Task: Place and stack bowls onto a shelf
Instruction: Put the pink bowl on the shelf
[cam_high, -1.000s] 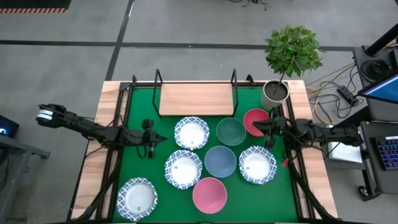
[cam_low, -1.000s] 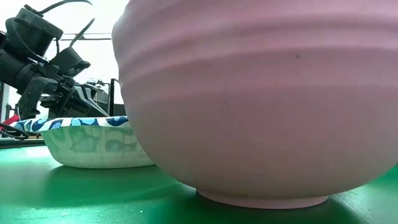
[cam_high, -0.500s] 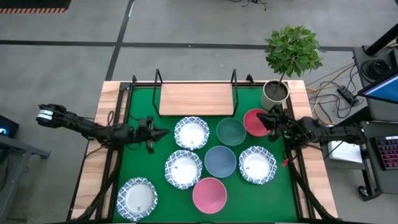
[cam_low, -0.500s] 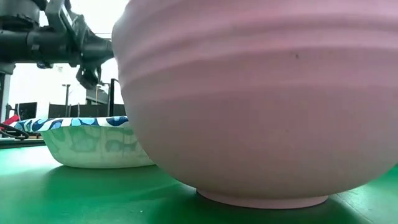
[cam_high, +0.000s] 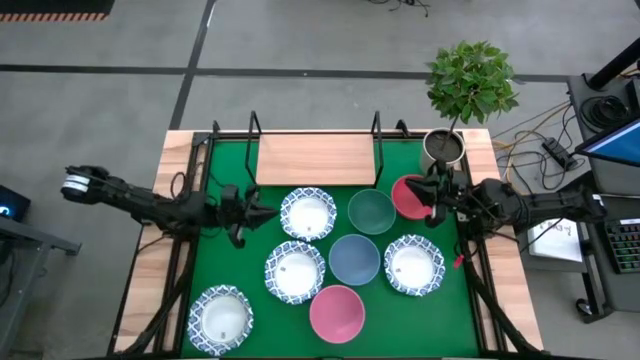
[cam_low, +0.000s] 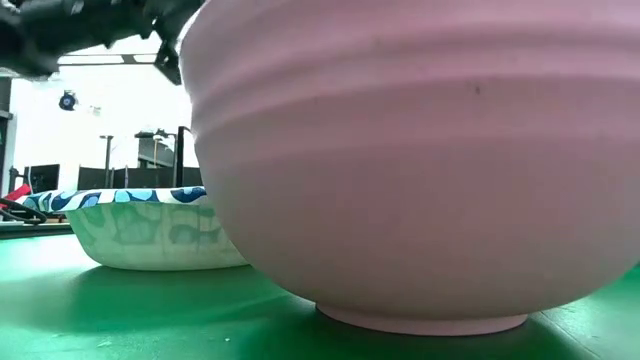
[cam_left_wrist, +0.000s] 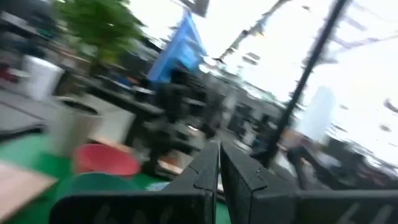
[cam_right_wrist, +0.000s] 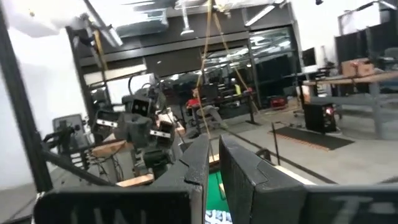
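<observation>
In the high view the light-wood shelf (cam_high: 315, 160) lies at the mat's far edge. Eight bowls rest on the green mat: white-and-blue ones (cam_high: 307, 213) (cam_high: 295, 271) (cam_high: 414, 265) (cam_high: 221, 318), dark green (cam_high: 371, 211), grey-blue (cam_high: 354, 258), red (cam_high: 410, 195) and pink (cam_high: 337, 312). My left gripper (cam_high: 264, 212) is shut, just left of the far white-and-blue bowl. My right gripper (cam_high: 427, 190) is shut and shows over the red bowl's right rim. The pink bowl (cam_low: 420, 160) fills the low view. The left wrist view looks past the shut fingers (cam_left_wrist: 219, 171) at the red bowl (cam_left_wrist: 106, 160).
A white plant pot (cam_high: 441, 148) with a leafy plant stands at the mat's far right corner, right behind my right gripper. Black wire uprights (cam_high: 377, 150) rise at the shelf's ends. Bare green mat (cam_high: 230, 262) lies on the left side, between the bowls and the table's edge.
My left gripper has risen and moved right toward the far white-and-blue bowl; in the low view it has climbed from beside that bowl to the picture's top edge. My right gripper has shifted slightly toward the far edge over the red bowl. No bowl has moved.
</observation>
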